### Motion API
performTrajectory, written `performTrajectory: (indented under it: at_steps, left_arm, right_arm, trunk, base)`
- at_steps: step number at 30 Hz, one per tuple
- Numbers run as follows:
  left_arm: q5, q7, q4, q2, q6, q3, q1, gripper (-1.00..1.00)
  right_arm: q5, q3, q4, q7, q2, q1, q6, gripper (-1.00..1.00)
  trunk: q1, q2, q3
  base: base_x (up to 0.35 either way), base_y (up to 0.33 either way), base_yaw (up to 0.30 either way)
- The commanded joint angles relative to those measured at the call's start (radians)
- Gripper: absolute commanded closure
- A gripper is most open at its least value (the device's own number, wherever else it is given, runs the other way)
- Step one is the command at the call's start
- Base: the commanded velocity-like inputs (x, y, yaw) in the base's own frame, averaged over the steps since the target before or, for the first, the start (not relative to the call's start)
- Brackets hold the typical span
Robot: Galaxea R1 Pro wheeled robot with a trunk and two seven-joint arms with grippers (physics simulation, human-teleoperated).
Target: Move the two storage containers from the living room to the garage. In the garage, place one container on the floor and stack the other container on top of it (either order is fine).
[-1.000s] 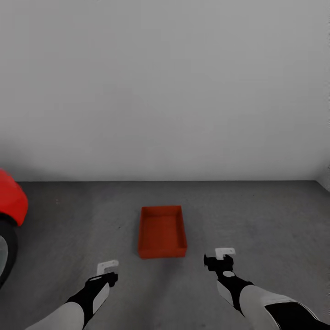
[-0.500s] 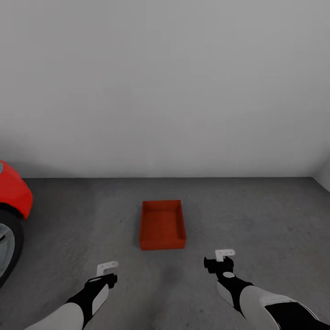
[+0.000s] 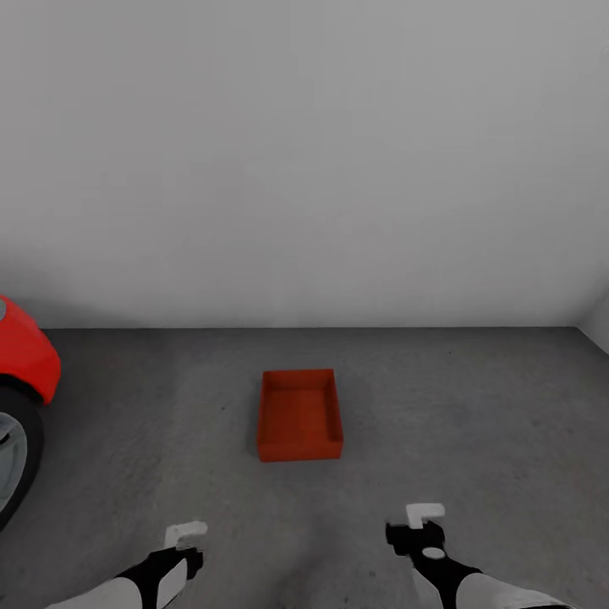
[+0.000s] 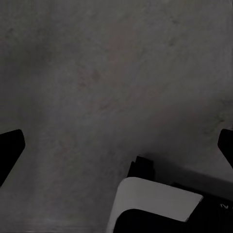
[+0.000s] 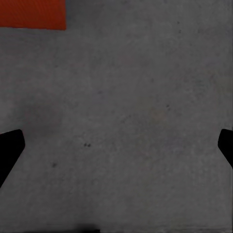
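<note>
Presently logged, from the jaws outward:

Left gripper (image 3: 187,541): jaws spread wide, holding nothing; black fingertips (image 4: 10,145) at opposite edges of the left wrist view, bare concrete between them. Arm low, extended forward, pointing down at the floor (image 3: 474,406).

Right gripper (image 3: 421,526): jaws likewise released and empty; dark fingertips (image 5: 9,145) far apart in the right wrist view, with a red-orange corner of the container (image 5: 33,14) at the frame's edge. Arm low, reaching forward, mirrored to the left one.

Storage container (image 3: 299,414): red-orange rectangular box, thin low walls, flat bottom, open top. Only one distinguishable; whether a second sits nested or stacked with it cannot be told. Resting on the dark grey concrete of the garage, ahead of and between both grippers, apart from each. Long axis running away from the robot toward the plain white-grey wall (image 3: 304,161), squared to it.

Red car (image 3: 25,359): bodywork and dark wheel (image 3: 13,457) at far left, well apart from the container.
</note>
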Motion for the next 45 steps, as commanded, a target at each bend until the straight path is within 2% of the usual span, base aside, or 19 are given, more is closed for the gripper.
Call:
performTrajectory:
  at_steps: [1,10,18,23,26,32,45]
  left_arm:
    - [0.006,0.002,0.012,0.007,0.005,0.003,0.003,-1.0]
    - [0.005,0.0,0.036,0.029,0.003,0.003,0.016,-1.0]
    - [0.006,-0.002,0.038,0.037,0.003,0.003,0.125,-1.0]
    - [0.009,-0.025,0.038,0.036,-0.01,0.003,0.216,-1.0]
    - [0.012,-0.093,0.037,0.035,-0.053,0.003,0.265,-1.0]
    - [0.014,-0.208,0.038,0.037,-0.085,0.003,0.304,-1.0]
    - [0.005,-0.23,0.034,0.033,-0.095,0.002,0.314,-1.0]
  right_arm:
    - [0.003,0.009,0.003,-0.005,-0.001,0.022,-0.003,-1.0]
    - [0.009,0.011,0.003,-0.003,-0.016,0.223,-0.001,-1.0]
    - [0.01,0.012,0.003,0.022,-0.041,0.356,0.0,-1.0]
    - [0.011,0.013,0.003,0.111,-0.043,0.43,-0.001,-1.0]
    - [0.012,0.013,0.003,0.187,-0.041,0.476,-0.003,-1.0]
    - [0.011,0.013,0.003,0.224,-0.034,0.516,-0.011,-1.0]
    - [0.009,0.013,0.003,0.23,-0.032,0.522,-0.005,-1.0]
  trunk:
    - [0.0,-0.001,-0.001]
    - [0.0,-0.001,-0.001]
    - [0.0,-0.001,-0.001]
    - [0.0,-0.001,-0.001]
    - [0.0,-0.001,-0.001]
    - [0.0,-0.001,0.001]
    - [0.0,-0.001,0.021]
  base:
    - [0.0,0.0,0.0]
    - [0.0,0.0,0.0]
    - [0.0,0.0,0.0]
    - [0.0,0.0,0.0]
    - [0.0,0.0,0.0]
    - [0.0,0.0,0.0]
    - [0.0,0.0,0.0]
